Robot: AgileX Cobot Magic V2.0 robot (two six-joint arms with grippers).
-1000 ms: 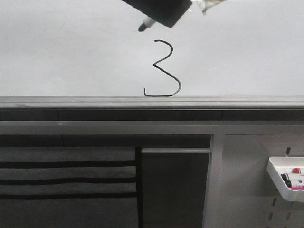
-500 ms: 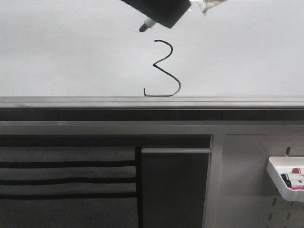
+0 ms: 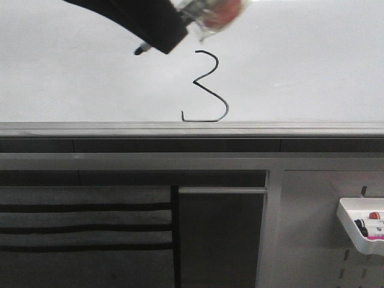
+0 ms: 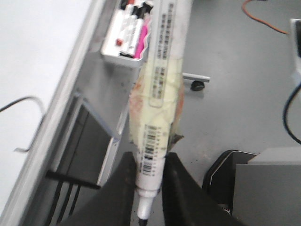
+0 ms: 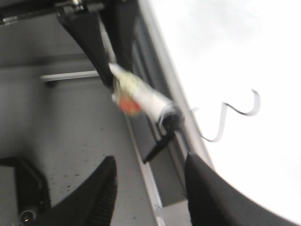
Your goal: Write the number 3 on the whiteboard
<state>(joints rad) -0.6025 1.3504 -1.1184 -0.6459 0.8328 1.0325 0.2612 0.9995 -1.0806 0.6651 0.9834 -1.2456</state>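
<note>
A small white plastic tray (image 3: 359, 231) hangs on a matte grey slotted pegboard panel (image 3: 312, 240) — it holds markers with red, black and pink parts. A dark rectangular panel (image 3: 219, 240) stands beside a grey surface crossed by black horizontal stripes (image 3: 84, 228). An orange cable (image 4: 263, 19) lies on the grey floor.

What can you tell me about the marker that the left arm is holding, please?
The marker is a long white pen with printed text and a barcode on its barrel, wrapped midway in yellowish tape with a reddish patch. Its dark tip is uncapped. The left claw is shut on the barrel near the tip, black fingers on either side. In the front view the tip sits up and left of the number 3 on the whiteboard, clear of the ink; contact with the board cannot be judged.
</note>
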